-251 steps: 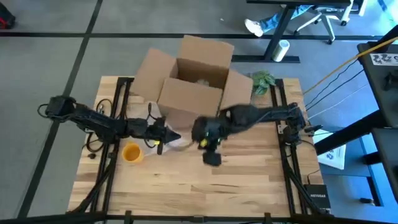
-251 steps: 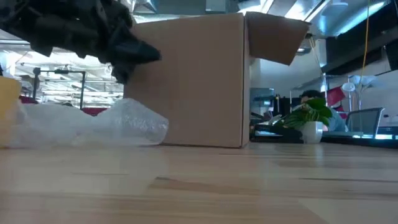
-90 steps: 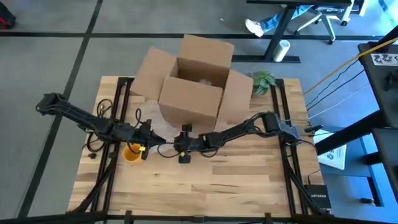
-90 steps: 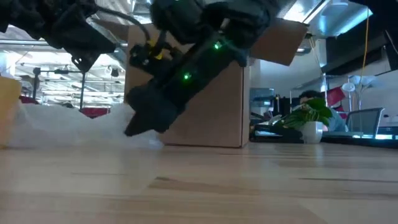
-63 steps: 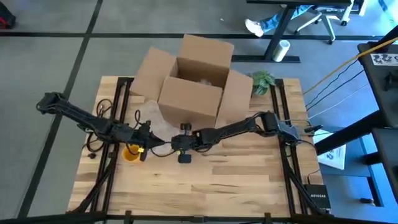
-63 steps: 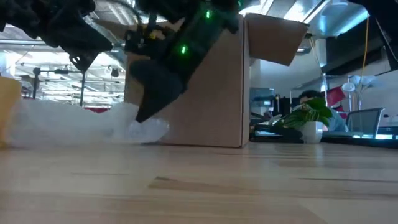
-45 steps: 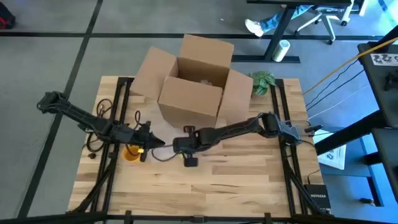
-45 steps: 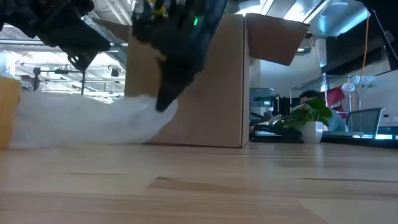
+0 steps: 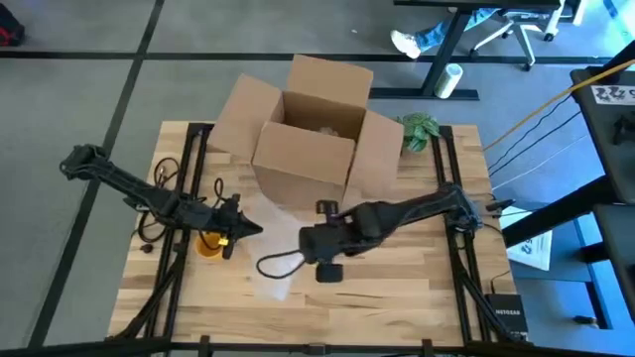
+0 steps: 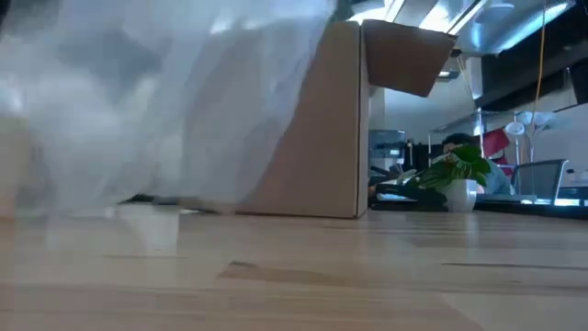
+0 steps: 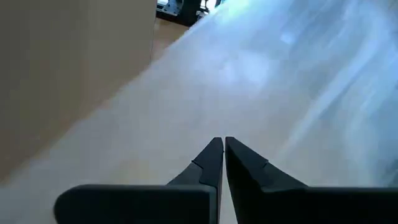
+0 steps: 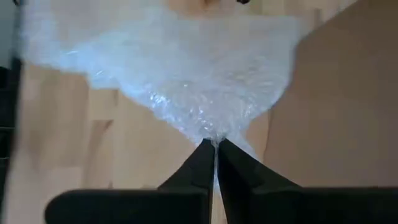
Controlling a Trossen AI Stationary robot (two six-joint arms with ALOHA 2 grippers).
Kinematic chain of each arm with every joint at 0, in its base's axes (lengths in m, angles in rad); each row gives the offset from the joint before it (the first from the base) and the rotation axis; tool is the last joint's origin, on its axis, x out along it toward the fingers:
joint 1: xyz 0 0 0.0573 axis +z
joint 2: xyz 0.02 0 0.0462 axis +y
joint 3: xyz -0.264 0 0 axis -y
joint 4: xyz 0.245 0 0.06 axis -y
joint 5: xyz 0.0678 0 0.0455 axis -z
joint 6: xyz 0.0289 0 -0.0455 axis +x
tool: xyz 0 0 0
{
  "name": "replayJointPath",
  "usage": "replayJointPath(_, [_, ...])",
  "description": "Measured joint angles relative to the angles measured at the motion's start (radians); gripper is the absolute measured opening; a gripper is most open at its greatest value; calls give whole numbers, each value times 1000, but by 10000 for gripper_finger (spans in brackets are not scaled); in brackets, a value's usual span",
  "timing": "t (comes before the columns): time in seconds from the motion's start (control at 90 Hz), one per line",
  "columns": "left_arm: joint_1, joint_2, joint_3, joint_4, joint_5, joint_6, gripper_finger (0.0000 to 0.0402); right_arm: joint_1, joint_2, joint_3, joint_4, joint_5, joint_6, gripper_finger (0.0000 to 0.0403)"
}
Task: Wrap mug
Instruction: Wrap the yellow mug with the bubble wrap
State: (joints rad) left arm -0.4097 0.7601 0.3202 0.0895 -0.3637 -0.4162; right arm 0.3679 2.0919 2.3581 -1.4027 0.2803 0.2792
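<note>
I read the table (image 9: 397,297) first, then the open cardboard box (image 9: 316,139) at its far edge. In front of the box, toward the table's middle, my right gripper (image 12: 216,144) has its fingers pinched shut on a gathered corner of the bubble wrap (image 12: 186,81), which fans out from the tips and also fills the low view (image 10: 138,101). The sheet looks light, limp and slippery, so I judge it will sag and slide unless I hold it at an edge or corner and keep it taut.

Near the left edge sits the yellow mug (image 9: 209,243), with my left gripper (image 11: 222,144) just beside it, fingers closed on nothing I can see. The mug looks stiff and light; I'd take it by the rim or wall, gently, since it may be fragile.
</note>
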Motion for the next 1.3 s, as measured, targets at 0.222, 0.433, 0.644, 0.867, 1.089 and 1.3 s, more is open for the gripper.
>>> replayJointPath(0.222, [-30, 0, 0, 16, -7, -22, 0, -4, -58, -82, -8, 32, 63, 0])
replayJointPath(0.433, [-59, 2, 0, 30, -15, -50, 0, -29, -57, -315, 236, -93, 0, 0])
replayJointPath(0.644, [-64, 79, -3, 17, -16, -118, 0, -44, -54, -575, 360, -118, 37, 0])
replayJointPath(0.867, [-59, 279, -3, 39, -14, -159, 0, -42, -55, -649, 582, -160, 28, 0])
replayJointPath(1.089, [-26, 463, -3, 84, -13, -235, 0, -43, -73, -649, 633, -161, 20, 1])
replayJointPath(1.3, [-5, 539, -3, 87, -13, -284, 0, -42, -96, -649, 609, -270, 37, 1])
